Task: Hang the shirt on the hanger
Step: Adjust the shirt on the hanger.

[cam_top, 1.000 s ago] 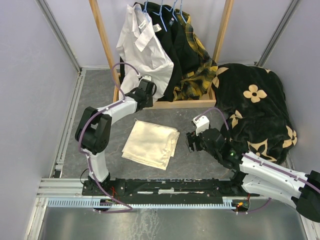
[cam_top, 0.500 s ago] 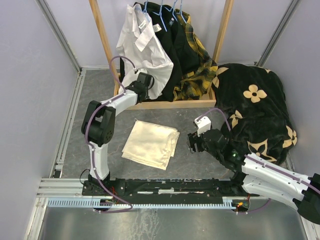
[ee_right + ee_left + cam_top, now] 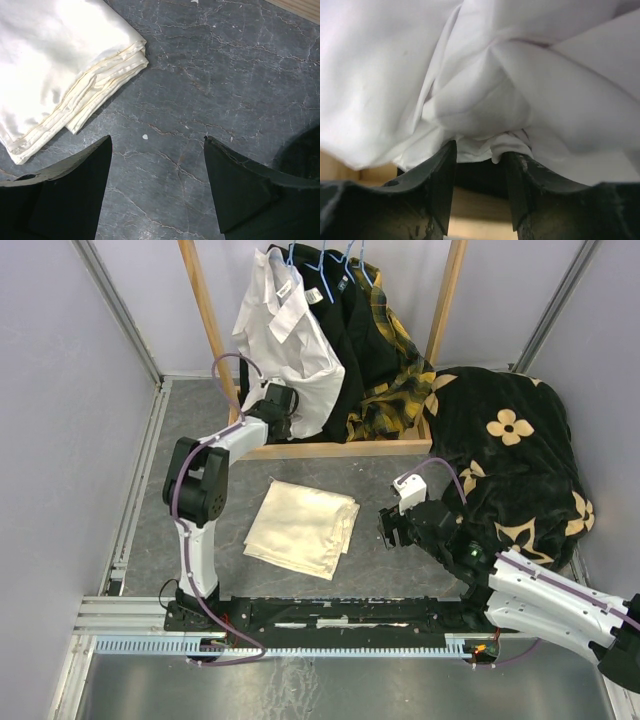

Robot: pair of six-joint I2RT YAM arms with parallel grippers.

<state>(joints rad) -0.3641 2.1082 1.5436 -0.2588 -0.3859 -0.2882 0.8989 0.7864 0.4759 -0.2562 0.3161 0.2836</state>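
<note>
- Shirt [image 3: 285,335]: hangs draped from the hanger [image 3: 291,254] at the rack's left end, beside the black garments. The task appears nearly complete.
- Right pincer [image 3: 157,142]: wide open and empty, above the tabletop [image 3: 210,75] beside the folded cream cloth [image 3: 55,60].
- Left pincer [image 3: 481,152]: at the shirt's lower hem, jaws half apart, a slack fold between the tips, apparently unclamped. Any tidying tug should be gentle, lest the thin cloth slip off the wire.
- Only the left wrist view shows that fold, and only the overhead view shows the hanger.
</note>
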